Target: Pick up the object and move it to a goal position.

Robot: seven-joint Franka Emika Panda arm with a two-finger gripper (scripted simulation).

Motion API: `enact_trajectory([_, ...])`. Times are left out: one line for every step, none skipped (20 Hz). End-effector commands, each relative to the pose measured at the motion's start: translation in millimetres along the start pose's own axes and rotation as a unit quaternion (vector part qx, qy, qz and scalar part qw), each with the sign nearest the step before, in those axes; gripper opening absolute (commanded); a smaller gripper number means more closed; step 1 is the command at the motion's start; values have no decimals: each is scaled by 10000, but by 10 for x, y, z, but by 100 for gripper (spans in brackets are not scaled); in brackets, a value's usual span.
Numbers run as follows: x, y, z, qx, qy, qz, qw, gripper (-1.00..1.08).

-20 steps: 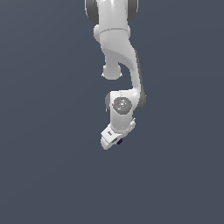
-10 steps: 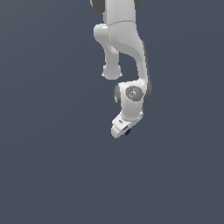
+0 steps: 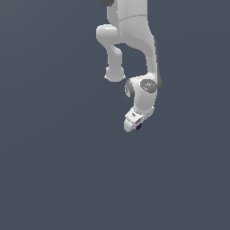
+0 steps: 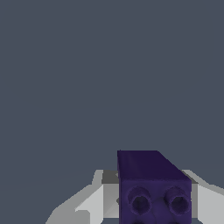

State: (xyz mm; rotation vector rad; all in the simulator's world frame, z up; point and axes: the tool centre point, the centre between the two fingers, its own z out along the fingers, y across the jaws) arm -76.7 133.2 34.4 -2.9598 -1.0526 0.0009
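The object is a small dark purple block with round sockets on one face. In the wrist view the object [image 4: 151, 183] sits between the white fingers [image 4: 94, 202] of my gripper [image 4: 153, 205]. In the exterior view only a speck of the object [image 3: 139, 127] shows at the tip of my gripper [image 3: 131, 126], which hangs in the air below the white arm. The gripper is shut on the object. No goal marker shows in either view.
The white arm [image 3: 134, 40] comes down from the top of the exterior view. Everything behind it is a plain dark grey surface [image 3: 54, 170]. No other object or edge shows.
The gripper, still holding the object, has moved toward the exterior view's right and a little upward. The arm has shifted right with it.
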Motion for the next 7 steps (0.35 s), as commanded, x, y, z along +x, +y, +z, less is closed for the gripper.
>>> enact_trajectory([-19,-117,-10,-2,2,5,10000,-100])
enact_trajectory([-22,-152,-13,-2,2,5,10000,-100])
enact_trajectory([-24,-181,-15,-2,2,5,10000,-100])
enact_trajectory([-25,-205,-16,-2,2,5,10000,-100])
enact_trajectory([-25,-222,-18,-2,2,5,10000,-100])
enact_trajectory([-25,-232,-18,-2,2,5,10000,-100])
enact_trajectory([-24,-236,-19,-2,2,5,10000,-100])
